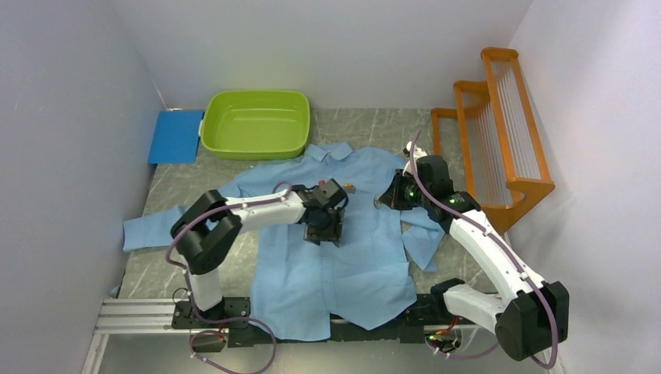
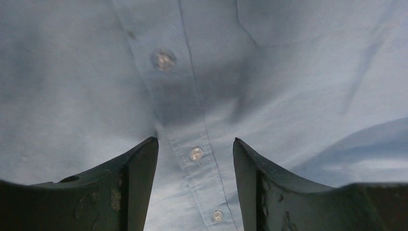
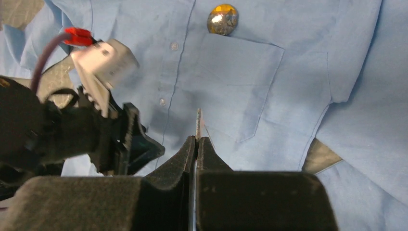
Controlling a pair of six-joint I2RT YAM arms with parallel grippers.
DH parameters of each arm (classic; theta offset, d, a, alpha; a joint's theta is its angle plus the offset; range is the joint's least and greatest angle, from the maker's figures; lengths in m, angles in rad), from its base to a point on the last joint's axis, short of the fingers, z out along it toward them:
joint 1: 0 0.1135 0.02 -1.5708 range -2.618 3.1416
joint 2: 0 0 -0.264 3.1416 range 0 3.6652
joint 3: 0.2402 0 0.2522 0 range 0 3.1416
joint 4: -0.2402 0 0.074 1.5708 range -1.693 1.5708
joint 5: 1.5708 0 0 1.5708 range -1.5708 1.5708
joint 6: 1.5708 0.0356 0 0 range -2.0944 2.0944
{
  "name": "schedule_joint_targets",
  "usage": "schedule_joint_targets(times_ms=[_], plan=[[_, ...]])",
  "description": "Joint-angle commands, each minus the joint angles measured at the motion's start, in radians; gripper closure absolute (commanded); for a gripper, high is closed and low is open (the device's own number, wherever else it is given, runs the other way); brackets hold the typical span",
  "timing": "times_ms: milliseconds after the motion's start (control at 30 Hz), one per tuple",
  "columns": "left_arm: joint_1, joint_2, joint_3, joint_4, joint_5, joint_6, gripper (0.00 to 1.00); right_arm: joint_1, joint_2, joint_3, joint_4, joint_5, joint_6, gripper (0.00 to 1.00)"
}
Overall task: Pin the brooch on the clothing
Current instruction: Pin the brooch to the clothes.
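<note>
left jaws: apart, astride placket [image 2: 190, 130] of shirt [image 2: 298, 82]
right jaws: closed on near end of thin pin-like sliver, identity unclear
step: brooch [image 3: 222, 19] not yet pinned; unclear whether it is what right jaws hold
next: calls for steadying cloth under brooch

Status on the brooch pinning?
Left gripper open, low over shirt. Right gripper shut on a thin pin-like sliver, identity unclear. Brooch not yet pinned. Nothing blocking.

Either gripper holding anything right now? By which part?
Right gripper is shut on the near end of a thin pin-like sliver; its identity is unclear. Left gripper is open over the shirt, holding nothing.
</note>
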Motion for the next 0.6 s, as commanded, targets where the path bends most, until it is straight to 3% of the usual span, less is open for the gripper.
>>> schedule_joint_targets(times_ms=[0,267,567], plan=[[-0.083,0.082,0.115,-0.212,-0.138,-0.027,0.36,-0.02,0.001,-0.013,0.042,-0.057,0.021,1.0],[-0.164,0.151,0.103,-0.245,-0.167,-0.044,0.42,-0.047,0.024,-0.023,0.058,-0.099,0.017,1.0],[-0.198,0.106,-0.089,-0.216,-0.134,-0.077,0.53,-0.059,0.047,-0.013,0.07,-0.133,0.001,1.0]])
